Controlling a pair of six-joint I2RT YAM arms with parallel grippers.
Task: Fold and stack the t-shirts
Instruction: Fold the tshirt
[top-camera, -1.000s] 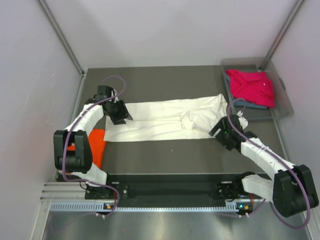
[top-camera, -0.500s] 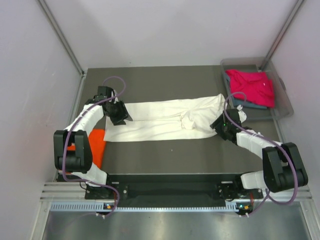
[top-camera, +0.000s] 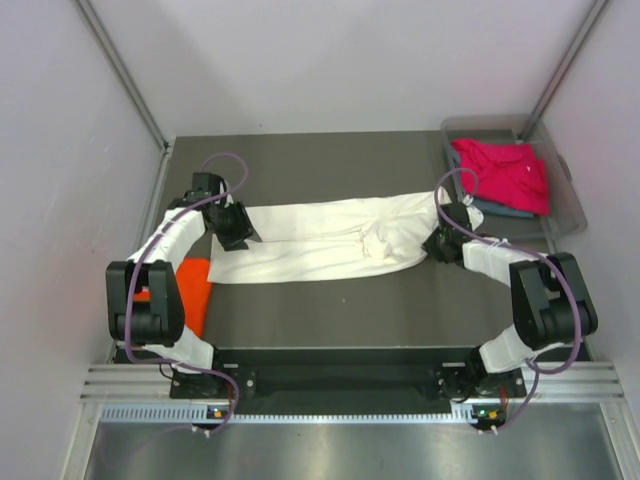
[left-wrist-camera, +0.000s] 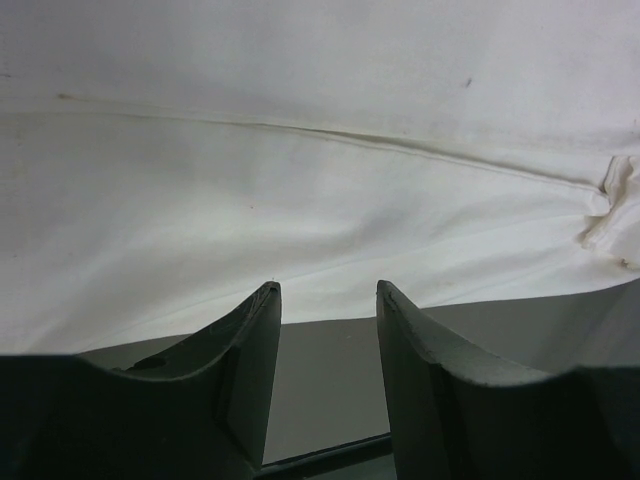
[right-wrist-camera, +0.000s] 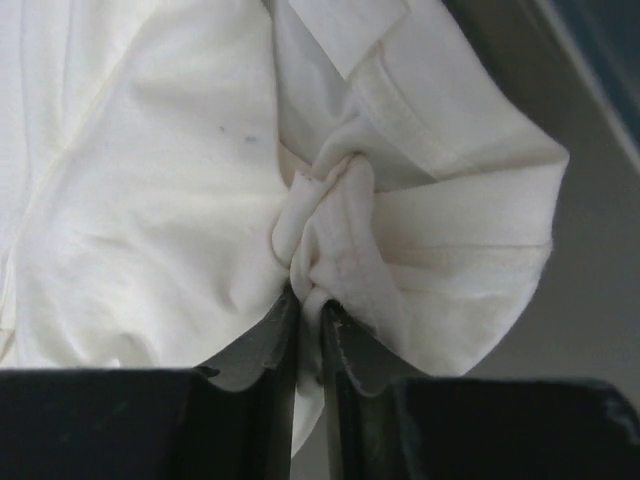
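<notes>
The cream-white t-shirt (top-camera: 320, 235) lies stretched left to right across the dark table. At its left end my left gripper (top-camera: 238, 238) rests low, open. In the left wrist view its fingertips (left-wrist-camera: 328, 290) reach just past the shirt's hem (left-wrist-camera: 300, 150), over the white cloth. At the shirt's right end my right gripper (top-camera: 441, 243) is shut on a bunched fold of the white cloth (right-wrist-camera: 330, 230), its jaws (right-wrist-camera: 308, 300) pinching the fabric. The orange t-shirt (top-camera: 192, 290) lies at the near left, partly behind the left arm.
A clear plastic bin (top-camera: 575, 215) at the back right holds a magenta-pink t-shirt (top-camera: 505, 170) on top of a grey-blue one (top-camera: 497, 210). Pale walls close in the table on the left, the back and the right. The arms' base rail runs along the near edge.
My right gripper has shifted a little toward the back at the shirt's right end and closed on a bunch of the white cloth. The left gripper has stayed put.
</notes>
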